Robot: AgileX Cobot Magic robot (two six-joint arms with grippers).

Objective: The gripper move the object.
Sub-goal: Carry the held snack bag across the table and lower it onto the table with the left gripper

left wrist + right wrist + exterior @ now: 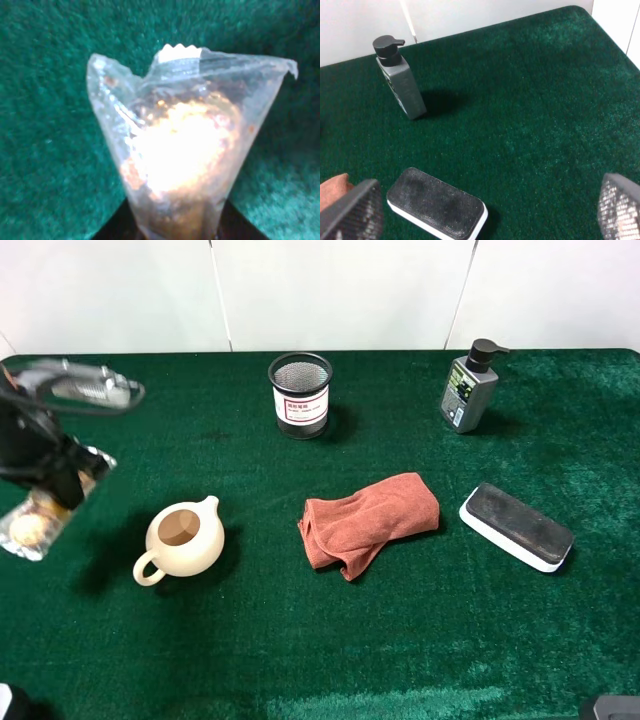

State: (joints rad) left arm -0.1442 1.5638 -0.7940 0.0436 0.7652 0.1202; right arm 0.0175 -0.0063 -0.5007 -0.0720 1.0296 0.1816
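While left gripper (60,483) pinches packet (28,525), which hangs just below it, transport appears underway; next: carry to spot, lower, release.

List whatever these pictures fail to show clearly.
- Packet: sweets washed out by glare, left wrist view; left claw covers part of it, exterior high view.
- Mesh cup label: print too small, exterior high view.
- Right claw: fingers cut off by right wrist view's edges.
- Cloth: only a corner shows there, behind one finger.

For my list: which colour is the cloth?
The cloth is rust-red; exterior high view.
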